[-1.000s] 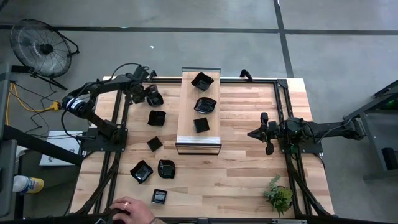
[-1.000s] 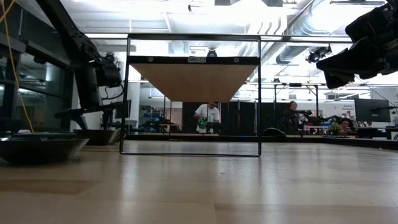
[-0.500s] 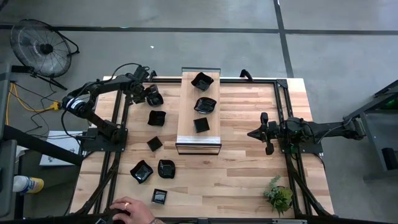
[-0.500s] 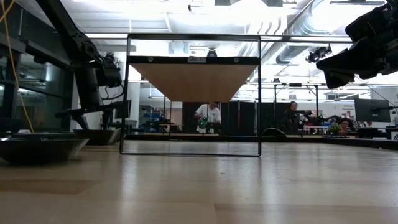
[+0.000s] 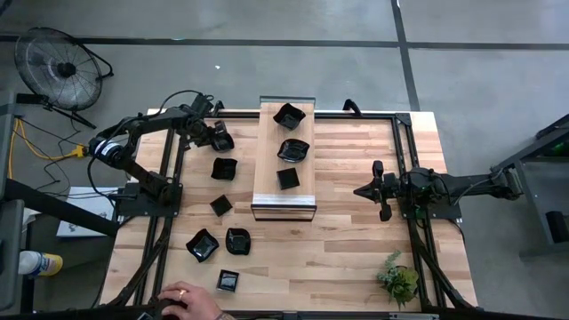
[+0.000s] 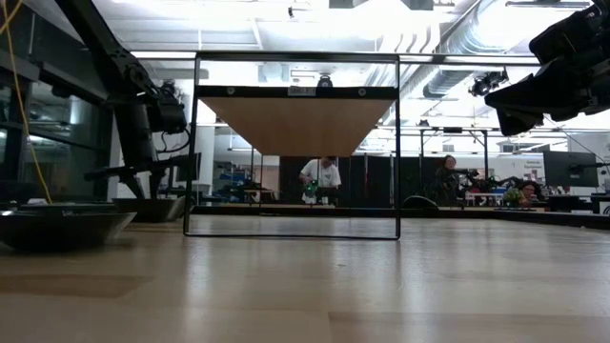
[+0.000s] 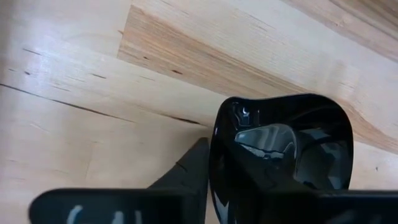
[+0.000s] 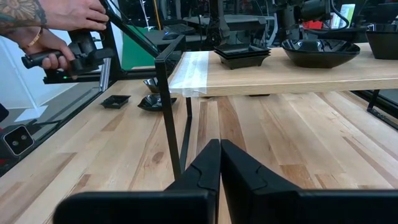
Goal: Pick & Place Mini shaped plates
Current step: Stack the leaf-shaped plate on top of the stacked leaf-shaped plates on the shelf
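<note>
Several glossy black mini shaped plates lie on the wooden table's left half, among them one [image 5: 224, 168] and another [image 5: 203, 244]. Three more sit on a raised wooden shelf [image 5: 284, 194], such as a square one [image 5: 287, 178]. My left gripper [image 5: 213, 136] is at the far left, shut on a rounded-square plate [image 5: 221, 140] [image 7: 283, 155]. My right gripper [image 5: 358, 190] [image 8: 219, 149] waits shut at mid-right, level, pointing toward the shelf with nothing in it. My left gripper has the rounded-square plate by its rim [image 7: 214, 165] on one side. One finger [image 7: 189, 171] stands outside the wall. The other is inside the plate, lost against its dark inner face. The fingers slant down from above, and the plate's bottom rests on the table.
A person's hand [image 5: 182, 298] rests at the near left edge, and hands with a controller [image 8: 62, 43] show beyond the table's left edge. A small green plant [image 5: 398, 277] stands near right. A black frame [image 5: 404, 160] runs round the table. Bare wood lies between shelf and right arm.
</note>
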{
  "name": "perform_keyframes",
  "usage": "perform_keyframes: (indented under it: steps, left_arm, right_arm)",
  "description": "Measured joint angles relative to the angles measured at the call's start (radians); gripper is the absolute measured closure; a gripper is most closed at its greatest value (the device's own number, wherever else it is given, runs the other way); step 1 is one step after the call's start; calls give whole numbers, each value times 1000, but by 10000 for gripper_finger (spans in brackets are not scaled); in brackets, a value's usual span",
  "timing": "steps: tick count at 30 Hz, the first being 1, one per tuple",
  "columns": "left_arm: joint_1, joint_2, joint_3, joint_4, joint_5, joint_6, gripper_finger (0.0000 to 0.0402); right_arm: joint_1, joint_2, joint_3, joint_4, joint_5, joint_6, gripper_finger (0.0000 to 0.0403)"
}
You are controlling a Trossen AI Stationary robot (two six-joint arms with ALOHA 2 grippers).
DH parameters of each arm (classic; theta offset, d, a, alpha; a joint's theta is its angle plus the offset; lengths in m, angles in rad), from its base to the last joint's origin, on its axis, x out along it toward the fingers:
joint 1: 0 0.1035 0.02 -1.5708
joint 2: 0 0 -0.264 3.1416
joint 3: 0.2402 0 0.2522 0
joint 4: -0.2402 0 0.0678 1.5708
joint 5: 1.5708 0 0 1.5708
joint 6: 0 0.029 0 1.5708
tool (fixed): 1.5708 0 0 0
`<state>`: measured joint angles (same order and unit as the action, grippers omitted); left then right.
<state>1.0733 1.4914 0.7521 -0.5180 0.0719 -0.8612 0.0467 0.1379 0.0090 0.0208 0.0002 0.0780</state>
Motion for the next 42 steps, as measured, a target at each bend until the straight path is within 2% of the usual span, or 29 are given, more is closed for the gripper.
perform_keyframes:
  steps: [10,19,24,35,42]
  left_arm:
    - [0,-2,1,-1,-4,46,398]
    - [0,-17,1,-1,-3,72,400]
    - [0,-81,0,3,-21,85,401]
    - [0,-295,0,-5,-20,240,401]
    - [0,-434,0,-4,79,371,401]
  right_arm:
    - [0,0,0,0,0,0,398]
    - [0,0,0,0,0,0,394]
    - [0,0,0,0,0,0,398]
    - [0,0,0,0,0,0,395]
    - [0,0,0,0,0,0,396]
